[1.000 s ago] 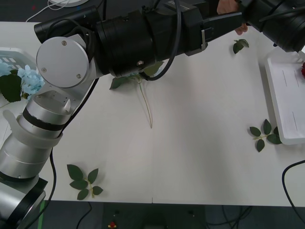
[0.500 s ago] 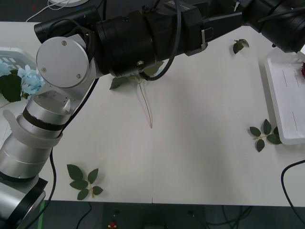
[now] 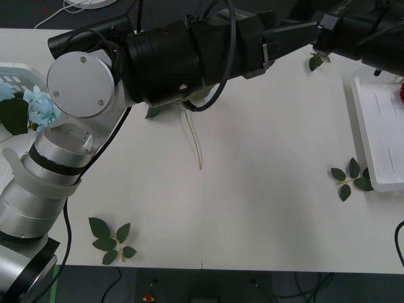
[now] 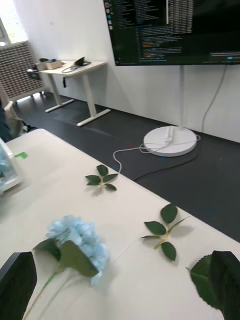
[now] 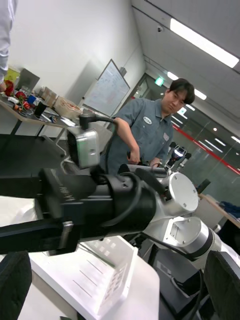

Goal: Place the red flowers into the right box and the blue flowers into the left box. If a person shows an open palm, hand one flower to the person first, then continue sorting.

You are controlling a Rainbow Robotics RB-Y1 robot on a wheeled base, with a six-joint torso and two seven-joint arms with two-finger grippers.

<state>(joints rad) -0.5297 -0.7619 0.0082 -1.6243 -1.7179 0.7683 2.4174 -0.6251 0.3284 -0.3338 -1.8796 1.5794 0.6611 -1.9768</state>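
White table (image 3: 265,208) bears a blue flower (image 4: 77,242), stem away from the wide-open right pincer (image 4: 120,285).

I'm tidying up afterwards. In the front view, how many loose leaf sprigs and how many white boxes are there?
Loose leaf sprigs: 3
White boxes: 2
Total: 5

Left arm (image 3: 170,60) stretched across table's far side toward right. Left gripper (image 5: 120,287) open. Right gripper (image 4: 125,285) open, raised.
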